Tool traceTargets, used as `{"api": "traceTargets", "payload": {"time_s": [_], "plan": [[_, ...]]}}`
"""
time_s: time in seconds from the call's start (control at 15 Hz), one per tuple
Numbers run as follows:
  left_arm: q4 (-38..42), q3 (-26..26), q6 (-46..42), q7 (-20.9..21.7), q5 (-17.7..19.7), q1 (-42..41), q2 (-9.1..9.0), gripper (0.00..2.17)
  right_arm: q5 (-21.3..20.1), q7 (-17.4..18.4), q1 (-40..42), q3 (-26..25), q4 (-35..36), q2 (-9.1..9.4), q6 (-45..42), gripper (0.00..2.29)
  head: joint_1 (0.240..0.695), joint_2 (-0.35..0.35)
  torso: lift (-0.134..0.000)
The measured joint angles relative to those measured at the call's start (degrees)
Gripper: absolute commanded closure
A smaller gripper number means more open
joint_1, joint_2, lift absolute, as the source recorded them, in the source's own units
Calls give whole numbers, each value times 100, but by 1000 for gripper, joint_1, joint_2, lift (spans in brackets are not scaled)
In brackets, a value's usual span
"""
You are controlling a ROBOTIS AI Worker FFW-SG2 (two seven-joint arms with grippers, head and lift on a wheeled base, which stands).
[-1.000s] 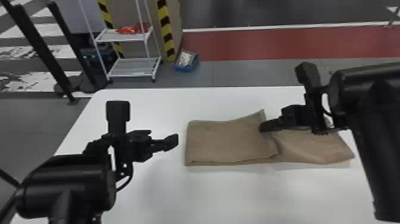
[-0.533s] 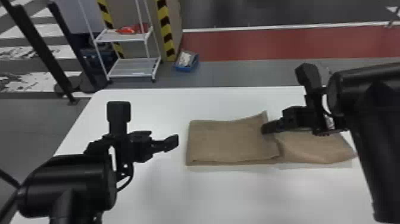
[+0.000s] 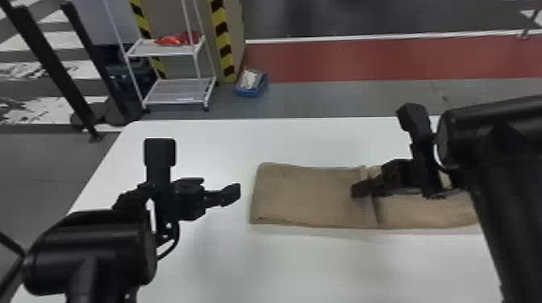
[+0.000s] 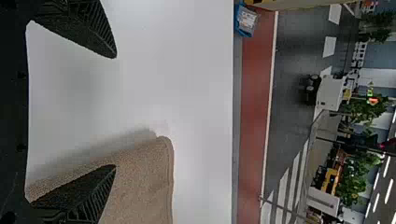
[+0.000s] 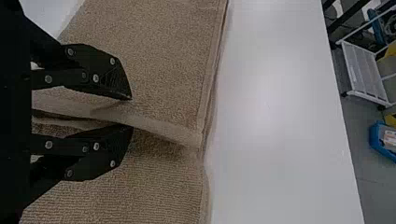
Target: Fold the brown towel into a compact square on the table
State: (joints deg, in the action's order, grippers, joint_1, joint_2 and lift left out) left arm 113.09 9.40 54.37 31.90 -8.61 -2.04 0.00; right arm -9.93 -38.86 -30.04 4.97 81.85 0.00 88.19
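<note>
Spreads the left claw [image 3: 219,187] wide above the white surface [image 4: 187,74], one finger [image 4: 88,191] in front of the brown towel [image 4: 142,175]. Leaves the towel's rounded corner short of the far edge. Looks past to a red floor strip [image 4: 254,107].

I'm standing in what looks like a large indoor workshop or test hall: a red lane [image 3: 363,60] edged by a white line [image 3: 363,38] crosses the grey floor [image 3: 342,96] at the far side, hazard stripes [image 3: 222,40] and a castored rack [image 3: 177,97] stand far left, and farther off ceiling lights [image 4: 386,166] shine above leafy plants [image 4: 357,179].
</note>
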Motion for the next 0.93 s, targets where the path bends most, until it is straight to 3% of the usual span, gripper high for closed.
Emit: {"api": "traceTargets", "payload": {"time_s": [0.47, 0.53, 0.6, 0.8, 0.87, 0.93], "plan": [[-15, -42, 7, 0, -19, 0, 0, 39, -19, -104, 146, -63, 272, 0, 176, 826, 695, 122, -124], [-15, -51, 7, 0, -24, -4, 0, 39, 3, -105, 145, -76, 324, 0, 177, 947, 695, 121, -124], [-12, -59, 8, 0, -30, -6, 0, 39, 26, -105, 137, -88, 370, 0, 177, 1234, 695, 121, -124], [0, -76, 8, 0, -43, -13, 0, 39, 20, -104, 72, -108, 409, 0, 177, 1237, 695, 119, -124], [5, -78, 8, 0, -44, -16, 0, 39, 0, -104, 67, -109, 410, 0, 177, 1295, 695, 118, -124], [6, -79, 8, 0, -48, -20, 0, 39, -11, -104, 66, -108, 410, 0, 177, 1504, 695, 117, -124]]}}
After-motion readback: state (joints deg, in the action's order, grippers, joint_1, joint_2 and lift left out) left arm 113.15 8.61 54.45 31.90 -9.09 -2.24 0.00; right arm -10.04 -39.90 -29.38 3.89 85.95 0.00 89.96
